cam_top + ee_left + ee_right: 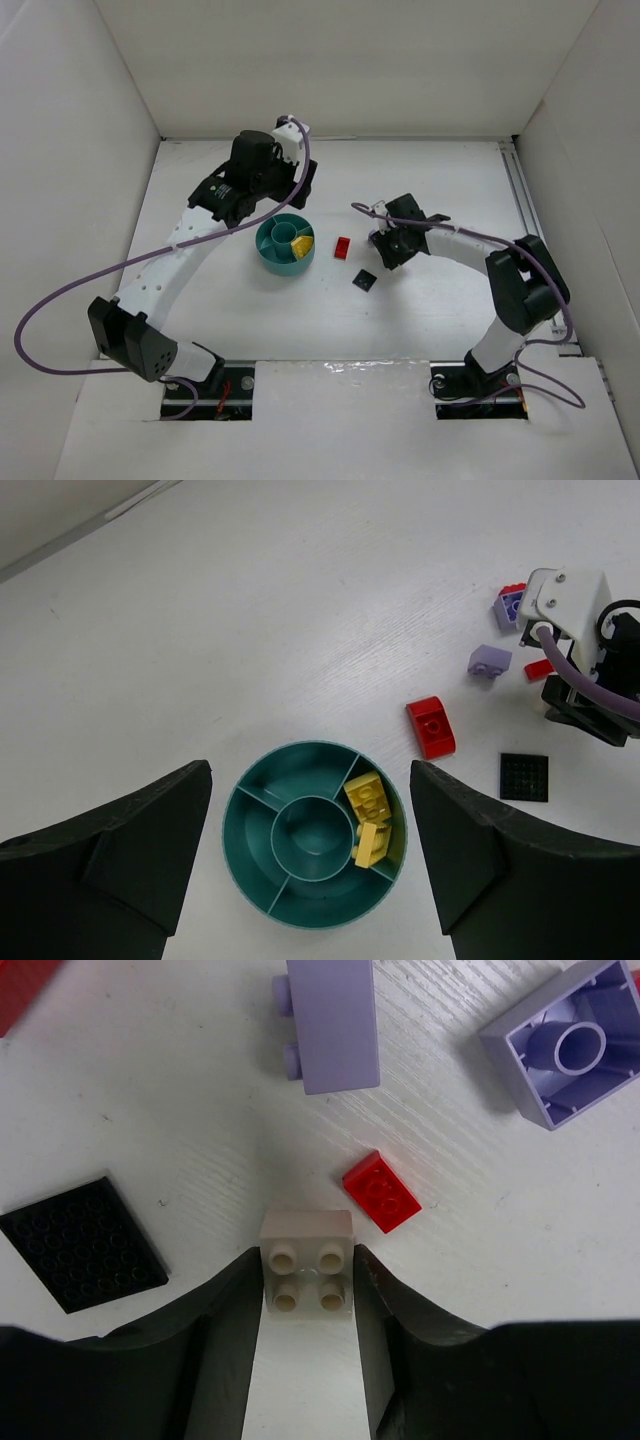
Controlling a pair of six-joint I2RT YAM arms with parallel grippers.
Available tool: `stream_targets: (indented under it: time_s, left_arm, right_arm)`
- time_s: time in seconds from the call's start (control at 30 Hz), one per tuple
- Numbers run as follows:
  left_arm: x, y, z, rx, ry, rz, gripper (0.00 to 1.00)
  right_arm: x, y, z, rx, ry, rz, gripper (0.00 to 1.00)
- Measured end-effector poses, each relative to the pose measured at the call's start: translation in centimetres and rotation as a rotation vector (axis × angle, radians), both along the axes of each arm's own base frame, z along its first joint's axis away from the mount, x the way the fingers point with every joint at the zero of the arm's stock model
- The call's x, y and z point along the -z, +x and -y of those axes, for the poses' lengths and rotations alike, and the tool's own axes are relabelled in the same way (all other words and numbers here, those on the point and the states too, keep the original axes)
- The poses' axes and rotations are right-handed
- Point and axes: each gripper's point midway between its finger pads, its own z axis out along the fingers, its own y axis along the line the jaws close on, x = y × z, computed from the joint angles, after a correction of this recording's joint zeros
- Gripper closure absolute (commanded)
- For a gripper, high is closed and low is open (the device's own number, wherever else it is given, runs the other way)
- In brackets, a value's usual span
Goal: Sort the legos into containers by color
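Observation:
The teal dish (272, 252) sits at mid table, with two yellow bricks (368, 815) in its right wedge; its other sections (243, 830) hold nothing. My left gripper (310, 770) hovers above the dish, open and empty. My right gripper (307, 1272) is closing on a white brick (305, 1232) at table level, right of the dish (385, 243). Around it lie a red brick (431, 727), a small red plate (380, 1191), a black plate (82, 1242) and two lavender bricks (328, 1025) (565, 1045), one of them upside down.
White walls enclose the table on the left, back and right. A purple cable (60, 295) loops off the left arm and another trails from the right arm (470, 238). A metal rail (525, 190) runs along the right edge.

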Motion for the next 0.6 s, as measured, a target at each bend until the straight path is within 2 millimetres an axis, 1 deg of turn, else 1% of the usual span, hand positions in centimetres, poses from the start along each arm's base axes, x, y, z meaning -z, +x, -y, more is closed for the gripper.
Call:
stream_targets:
  time_s: [0.1,0.13,0.17,0.27,0.33,0.43,0.47,0.5,0.57,0.6]
  left_arm:
    - [0.2,0.0,0.0,0.000,0.002,-0.002,0.22]
    - [0.2,0.0,0.0,0.000,0.002,-0.003,0.22]
    - [0.4,0.0,0.0,0.000,0.004,-0.005,0.22]
    - [0.8,0.0,-0.2,0.006,0.004,-0.014,0.22]
    - [1.3,-0.2,-0.2,0.022,-0.005,-0.031,0.22]
    - [1.7,-0.8,-0.8,0.046,-0.047,-0.060,0.19]
    - [1.8,-1.3,-0.9,0.057,-0.067,-0.071,0.19]
    - [1.9,-1.7,-1.1,0.064,-0.089,-0.079,0.19]
    - [1.8,-2.8,-1.2,0.085,-0.130,-0.080,0.18]
    - [1.5,-3.4,-0.9,0.103,-0.154,-0.074,0.17]
  right_arm:
    - [0.2,-0.1,0.2,0.002,-0.015,-0.013,0.66]
    - [0.1,-0.1,0.3,0.004,-0.018,-0.014,0.73]
    - [0.1,-0.2,0.3,0.005,-0.020,-0.014,0.76]
    - [-0.6,-0.5,0.4,0.003,-0.012,-0.009,0.78]
    - [-2.3,-0.7,0.1,0.002,0.032,0.015,0.80]
    - [-7.2,-0.4,-1.2,0.033,0.183,0.077,0.83]
    - [-9.8,0.2,-1.9,0.058,0.274,0.094,0.84]
    - [-11.9,0.8,-2.5,0.085,0.353,0.102,0.84]
    - [-17.5,3.0,-3.7,0.158,0.571,0.135,0.85]
    - [-19.9,3.8,-4.2,0.194,0.675,0.140,0.85]
